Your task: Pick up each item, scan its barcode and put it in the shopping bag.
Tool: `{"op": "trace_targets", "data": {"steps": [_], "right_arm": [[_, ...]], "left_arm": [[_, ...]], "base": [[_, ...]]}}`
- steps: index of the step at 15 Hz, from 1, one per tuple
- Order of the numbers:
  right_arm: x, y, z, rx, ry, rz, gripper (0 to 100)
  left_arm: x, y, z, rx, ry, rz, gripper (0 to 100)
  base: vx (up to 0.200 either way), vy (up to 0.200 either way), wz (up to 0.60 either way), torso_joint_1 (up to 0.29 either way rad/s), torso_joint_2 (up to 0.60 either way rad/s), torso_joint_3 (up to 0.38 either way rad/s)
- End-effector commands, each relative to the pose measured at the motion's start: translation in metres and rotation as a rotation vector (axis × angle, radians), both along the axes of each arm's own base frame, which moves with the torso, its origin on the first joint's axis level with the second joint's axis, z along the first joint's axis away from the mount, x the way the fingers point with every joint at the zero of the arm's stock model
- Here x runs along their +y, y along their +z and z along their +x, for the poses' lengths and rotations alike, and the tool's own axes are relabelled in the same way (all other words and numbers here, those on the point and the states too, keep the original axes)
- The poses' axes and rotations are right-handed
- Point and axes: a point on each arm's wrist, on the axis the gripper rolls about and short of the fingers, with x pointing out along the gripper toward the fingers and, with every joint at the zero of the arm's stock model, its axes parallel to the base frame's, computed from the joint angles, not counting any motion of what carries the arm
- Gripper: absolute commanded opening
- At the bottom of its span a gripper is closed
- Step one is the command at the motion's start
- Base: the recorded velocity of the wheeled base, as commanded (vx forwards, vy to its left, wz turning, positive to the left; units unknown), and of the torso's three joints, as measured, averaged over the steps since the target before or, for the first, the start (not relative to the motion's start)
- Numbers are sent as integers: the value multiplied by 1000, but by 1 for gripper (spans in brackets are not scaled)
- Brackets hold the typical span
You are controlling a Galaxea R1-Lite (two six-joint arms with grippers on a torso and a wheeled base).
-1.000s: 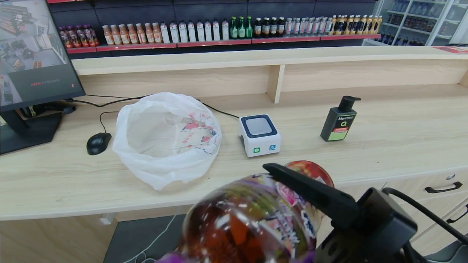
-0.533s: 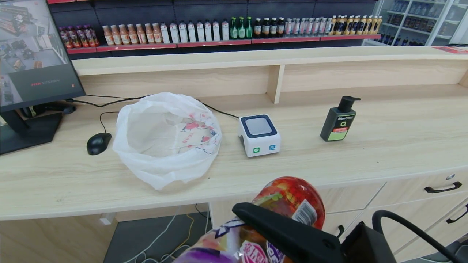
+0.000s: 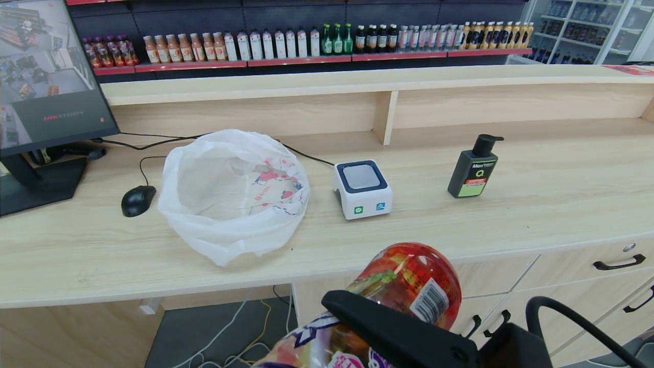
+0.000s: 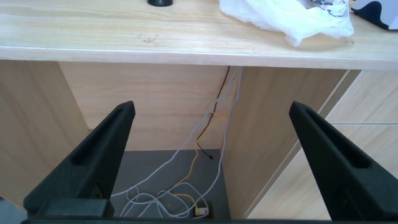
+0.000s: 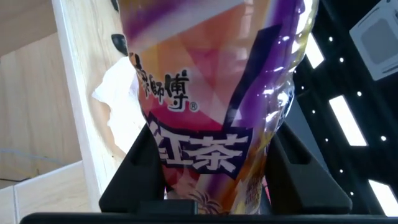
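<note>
Bottle [image 3: 414, 278] of red tea hangs in the air on my side of the scanner [image 3: 362, 188], out past the front edge of the counter [image 3: 536, 204] that the scanner sits on. My right gripper [image 5: 212, 171] has its fingers clamped on the bottle's labelled middle, one on each flank. My left gripper [image 4: 217, 155] is spread wide with nothing in it, about level with the scanner and higher than the counter top.

I judge the bottle full, so fairly heavy. Its film wrap looks slick and its plastic wall likely gives a little, so the mid-body is the right place to grip.

Its long axis runs from me toward the scanner, tilted upward. The rounded red end leads, though I cannot tell if that is cap or base. The barcode [image 3: 429, 301] faces up, not toward the scanner's window.
</note>
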Motion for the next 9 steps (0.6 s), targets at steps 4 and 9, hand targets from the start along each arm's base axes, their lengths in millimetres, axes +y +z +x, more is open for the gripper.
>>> {"op": "trace_targets", "data": {"steps": [4, 9], "right_arm": [[0, -2, 0, -21, -11, -18, 0], [-1, -2, 0, -22, -29, -13, 0]], "left_arm": [[0, 0, 0, 0, 1, -1, 100], [0, 0, 0, 0, 1, -1, 100]], "base": [[0, 0, 0, 0, 0, 0], [0, 0, 0, 0, 0, 0]]}}
